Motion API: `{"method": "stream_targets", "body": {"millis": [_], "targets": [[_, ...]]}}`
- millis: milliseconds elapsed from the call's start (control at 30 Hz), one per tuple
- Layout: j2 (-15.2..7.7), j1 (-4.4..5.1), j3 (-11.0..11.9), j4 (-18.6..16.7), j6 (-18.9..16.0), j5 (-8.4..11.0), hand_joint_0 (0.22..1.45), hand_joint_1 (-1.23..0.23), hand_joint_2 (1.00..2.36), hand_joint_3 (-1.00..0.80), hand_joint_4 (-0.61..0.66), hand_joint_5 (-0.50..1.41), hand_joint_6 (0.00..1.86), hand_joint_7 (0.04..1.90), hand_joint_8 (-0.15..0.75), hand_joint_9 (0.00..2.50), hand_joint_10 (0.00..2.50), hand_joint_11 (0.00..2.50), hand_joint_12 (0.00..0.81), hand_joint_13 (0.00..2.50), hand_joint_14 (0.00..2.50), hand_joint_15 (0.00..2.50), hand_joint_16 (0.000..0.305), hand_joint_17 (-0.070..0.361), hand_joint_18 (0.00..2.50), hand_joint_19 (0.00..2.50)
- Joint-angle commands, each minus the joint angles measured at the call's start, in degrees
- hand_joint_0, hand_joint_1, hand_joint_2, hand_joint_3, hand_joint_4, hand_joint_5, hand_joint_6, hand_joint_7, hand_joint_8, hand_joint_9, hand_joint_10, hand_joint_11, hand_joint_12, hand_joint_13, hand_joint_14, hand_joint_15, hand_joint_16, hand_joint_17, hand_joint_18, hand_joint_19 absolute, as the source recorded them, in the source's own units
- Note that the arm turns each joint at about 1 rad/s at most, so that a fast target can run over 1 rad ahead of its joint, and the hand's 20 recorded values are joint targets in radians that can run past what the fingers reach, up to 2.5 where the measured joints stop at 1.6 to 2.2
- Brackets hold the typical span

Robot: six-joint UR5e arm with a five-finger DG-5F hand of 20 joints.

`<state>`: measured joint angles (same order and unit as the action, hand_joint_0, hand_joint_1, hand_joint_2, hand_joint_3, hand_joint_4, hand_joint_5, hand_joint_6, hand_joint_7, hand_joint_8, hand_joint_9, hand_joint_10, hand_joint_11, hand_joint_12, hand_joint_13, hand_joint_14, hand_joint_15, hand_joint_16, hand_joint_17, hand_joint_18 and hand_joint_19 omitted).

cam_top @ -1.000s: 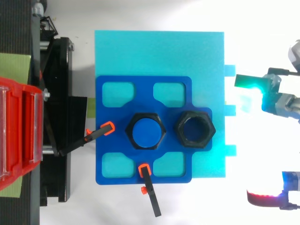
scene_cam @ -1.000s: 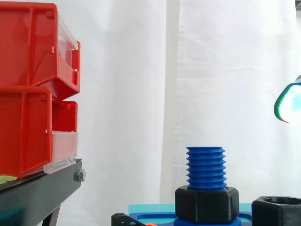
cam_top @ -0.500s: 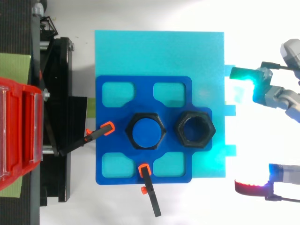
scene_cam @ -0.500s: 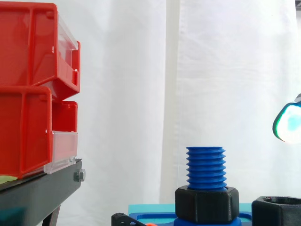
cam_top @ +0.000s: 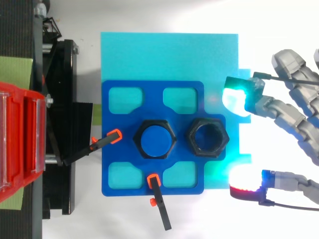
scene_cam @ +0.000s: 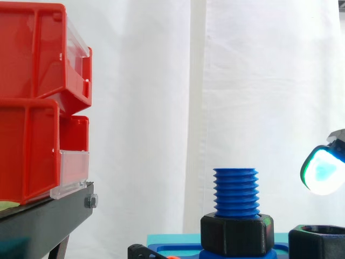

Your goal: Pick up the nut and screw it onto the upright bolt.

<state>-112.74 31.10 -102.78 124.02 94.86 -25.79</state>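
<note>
Red bins (scene_cam: 32, 102): stacked at far left on a black stand (scene_cam: 48, 218), cut off by the left edge in both views; contents cannot be made out. White curtain (scene_cam: 161, 108): backdrop across the side view. Cyan base plate (cam_top: 169, 55): flat, carrying a dark blue fixture (cam_top: 119, 144) with rounded cut-outs. Two black clamp arms with orange tips (cam_top: 115, 136) (cam_top: 153, 180): touching the fixture's left and lower edges. Bolt (scene_cam: 235, 192): blue, threaded, long axis vertical, flat end pointing up, standing at the fixture's middle; its foot is hidden by a black hexagonal collar (scene_cam: 237, 234) seated round it. Nut (cam_top: 207, 137): black, hexagonal, lying flat on the fixture just right of the bolt, apart from it, bore facing straight up; in the side view it is cut off by the lower and right edges, leaving its upper rim showing. Hand (cam_top: 291, 112): entering from the right, palm cut off by the edge; fingers spread and relaxed, grasping nothing. One pad (cam_top: 237, 97) glows cyan above and right of the nut, another (cam_top: 246, 186) glows red below and right of it, neither touching it; in the side view a glowing pad (scene_cam: 323, 172) hangs near the right edge, higher than the nut's rim and about level with the bolt's top
</note>
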Motion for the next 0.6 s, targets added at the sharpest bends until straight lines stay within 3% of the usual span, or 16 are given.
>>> {"method": "stream_targets", "body": {"millis": [0, 167, 300, 367, 567], "targets": [[-0.38, -0.16, 0.03, 0.08, 0.15, -1.10, 0.39, -0.77, 1.00, -0.50, 0.19, -0.29, 0.50, 0.70, 0.266, 0.06, 0.00, 0.00, 0.407, 0.00, 0.00, 0.00, 0.064, 0.144, 0.00, 0.00], [-0.82, -0.43, 0.38, -0.18, 0.15, -2.60, 0.39, -0.73, 1.00, -0.50, 0.19, -0.28, 0.50, 0.70, 0.276, 0.08, 0.00, 0.00, 0.411, 0.00, 0.00, 0.00, 0.065, 0.146, 0.00, 0.00], [-2.05, -0.52, 0.82, -0.18, 0.06, -2.33, 0.38, -0.72, 1.00, -0.50, 0.20, -0.28, 0.50, 0.71, 0.278, 0.08, 0.00, 0.00, 0.414, 0.00, 0.00, 0.00, 0.065, 0.147, 0.00, 0.00], [-3.10, -0.60, 2.41, 0.35, -0.02, -2.16, 0.38, -0.71, 1.00, -0.50, 0.20, -0.28, 0.50, 0.71, 0.280, 0.09, 0.00, 0.00, 0.417, 0.00, 0.00, 0.00, 0.066, 0.148, 0.00, 0.00], [-3.10, -0.78, 4.16, 2.45, -0.11, -2.07, 0.37, -0.69, 1.00, -0.50, 0.20, -0.28, 0.50, 0.71, 0.286, 0.09, 0.00, 0.00, 0.424, 0.00, 0.00, 0.00, 0.067, 0.150, 0.00, 0.00]]}}
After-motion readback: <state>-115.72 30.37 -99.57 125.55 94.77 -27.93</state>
